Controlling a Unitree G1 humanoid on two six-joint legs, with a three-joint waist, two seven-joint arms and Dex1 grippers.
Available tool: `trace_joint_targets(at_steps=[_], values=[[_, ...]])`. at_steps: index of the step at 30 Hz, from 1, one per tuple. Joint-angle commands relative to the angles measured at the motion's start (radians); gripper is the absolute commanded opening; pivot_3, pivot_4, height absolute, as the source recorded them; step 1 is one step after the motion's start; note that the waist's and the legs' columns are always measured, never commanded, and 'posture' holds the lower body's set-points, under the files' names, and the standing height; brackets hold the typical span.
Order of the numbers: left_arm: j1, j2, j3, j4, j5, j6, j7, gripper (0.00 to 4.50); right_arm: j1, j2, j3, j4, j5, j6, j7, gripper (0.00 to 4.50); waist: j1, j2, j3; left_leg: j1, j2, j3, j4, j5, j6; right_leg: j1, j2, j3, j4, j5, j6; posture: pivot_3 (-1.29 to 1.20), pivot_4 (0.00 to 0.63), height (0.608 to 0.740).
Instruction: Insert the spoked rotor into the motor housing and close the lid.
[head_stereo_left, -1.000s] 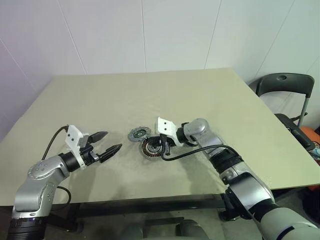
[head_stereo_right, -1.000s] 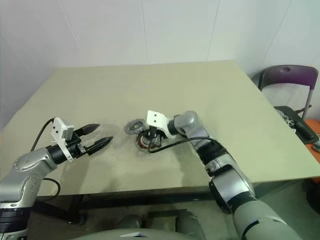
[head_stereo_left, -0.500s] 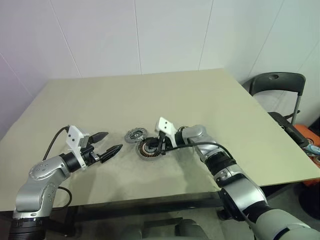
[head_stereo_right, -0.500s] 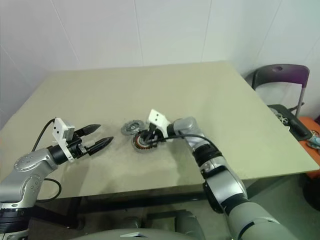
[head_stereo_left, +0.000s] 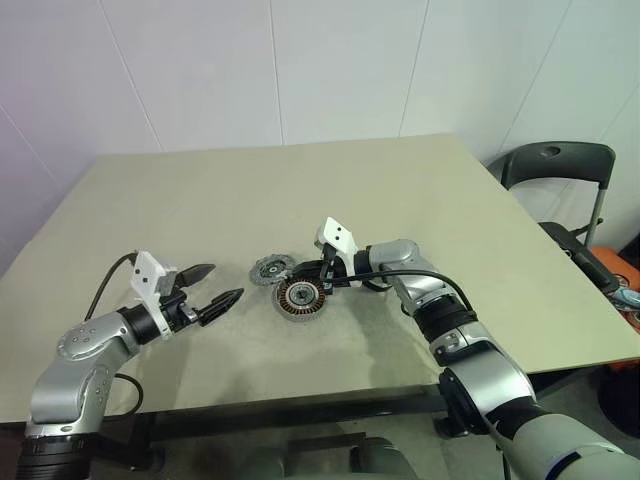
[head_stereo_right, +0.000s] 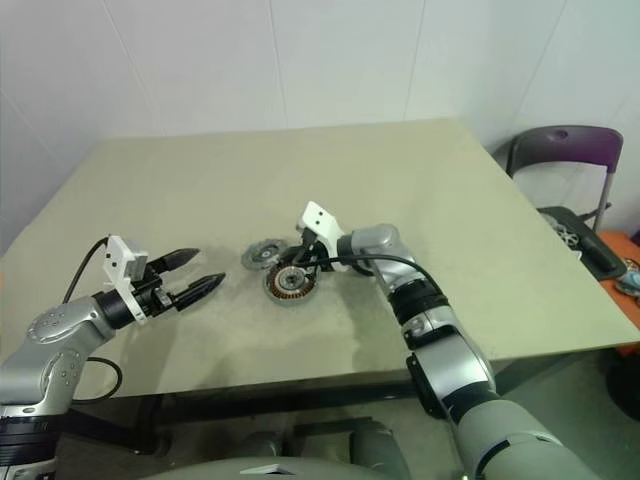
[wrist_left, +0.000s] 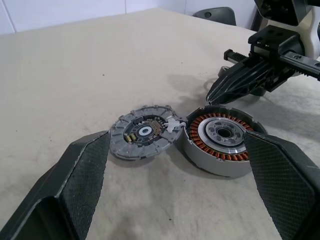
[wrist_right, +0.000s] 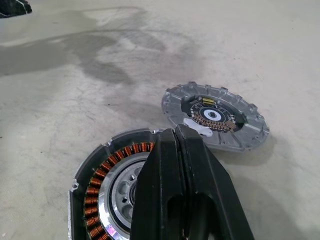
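My right end effector (head_stereo_left: 322, 272), fingers pressed together and empty, hovered at the motor housing's (head_stereo_left: 299, 297) one o'clock, lid (head_stereo_left: 271, 268) touching its eleven o'clock edge, left end effector (head_stereo_left: 221, 287) spread, waiting.

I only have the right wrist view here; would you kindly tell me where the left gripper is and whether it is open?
Observer: The left gripper hovers open and empty above the table, left of the lid.
Operator: Thank you. Is my right gripper touching the housing?
Observer: It seems not. In the left wrist view, the right gripper hangs shut just past the far edge of the housing, apparently clear of it.
Operator: Is anything standing near the table?
Observer: A dark chair stands off its far right corner.
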Motion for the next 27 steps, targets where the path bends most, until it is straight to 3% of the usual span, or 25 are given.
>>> trace_joint_targets(at_steps=[1, 9, 10, 13, 23, 24, 27], values=[[-0.003, 0.019, 0.028, -0.013, -0.004, -0.021, -0.004, 4.50, -0.018, -0.039, -0.027, -0.066, 0.023, 0.020, 0.016, 0.03, 0.000, 0.000, 0.000, -0.001, 0.000, 0.000, 0.000, 0.000, 0.000, 0.000, 0.000, 0.000, 0.000, 0.000, 0.000, 0.00, 0.000, 0.740], [0.017, 0.020, 0.035, -0.030, -0.008, -0.019, 0.004, 4.50, 0.034, -0.183, -0.113, -0.241, 0.129, 0.265, 0.045, 0.03, 0.004, 0.000, 0.000, -0.002, 0.000, 0.000, 0.000, 0.000, 0.000, -0.001, -0.001, 0.000, -0.001, 0.000, 0.000, 0.00, 0.000, 0.740], [0.018, 0.021, 0.035, -0.031, -0.009, -0.018, 0.003, 4.50, 0.049, -0.212, -0.124, -0.266, 0.141, 0.307, 0.045, 0.19, 0.004, 0.000, 0.000, -0.002, 0.000, 0.000, 0.001, 0.000, 0.000, -0.001, -0.001, 0.000, -0.001, 0.000, 0.000, 0.00, 0.000, 0.740], [0.017, 0.023, 0.033, -0.030, -0.009, -0.017, 0.001, 4.50, 0.082, -0.283, -0.177, -0.311, 0.184, 0.442, 0.018, 0.84, 0.004, 0.000, 0.000, -0.002, 0.000, 0.001, 0.001, 0.000, 0.000, -0.001, -0.001, -0.001, -0.001, 0.000, 0.000, 0.00, 0.000, 0.740], [0.000, 0.019, 0.016, -0.018, -0.002, -0.021, 0.000, 4.50, 0.101, -0.353, -0.345, -0.219, 0.305, 0.799, -0.107, 4.26, 0.004, 0.000, 0.000, -0.002, 0.000, 0.002, 0.001, 0.000, 0.000, -0.001, 0.000, 0.000, -0.001, 0.000, 0.000, 0.00, 0.000, 0.740], [-0.001, 0.017, 0.014, -0.015, -0.001, -0.022, 0.000, 4.50, 0.102, -0.358, -0.361, -0.191, 0.317, 0.830, -0.114, 4.49, 0.004, 0.000, 0.000, -0.002, 0.000, 0.002, 0.001, 0.000, 0.000, 0.000, 0.000, 0.000, -0.001, 0.000, 0.000, 0.00, 0.000, 0.740], [-0.002, 0.015, 0.012, -0.012, 0.001, -0.025, -0.001, 4.50, 0.109, -0.362, -0.390, -0.131, 0.325, 0.868, -0.158, 4.49, 0.004, 0.000, 0.000, -0.002, 0.000, 0.002, 0.002, 0.000, 0.000, 0.000, -0.001, 0.000, -0.001, 0.000, 0.000, 0.00, 0.000, 0.740]])
